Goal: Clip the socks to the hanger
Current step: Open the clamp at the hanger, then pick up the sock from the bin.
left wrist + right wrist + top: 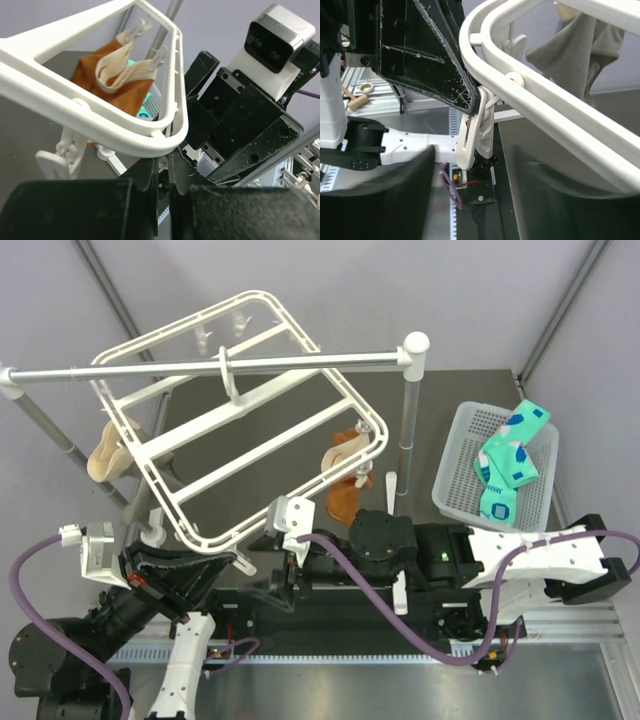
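Note:
The white hanger (215, 455) hangs by its hook from the grey rail. The teal socks (508, 462) lie in the basket at the right, away from both grippers. My left gripper (232, 560) sits at the hanger's near corner (167, 140). Its fingers (150, 175) are closed to a thin slit right under the rim and seem to pinch a thin part of it. My right gripper (262, 565) is open. A dangling white clip (475, 132) of that corner hangs between its fingers (400, 190), touching neither.
An orange sock (345, 485) and a beige sock (108, 455) hang clipped on the hanger. The grey rail (200, 368) and its post (405, 430) stand behind. The white perforated basket (455, 455) is at the right. The two grippers are crowded together at the corner.

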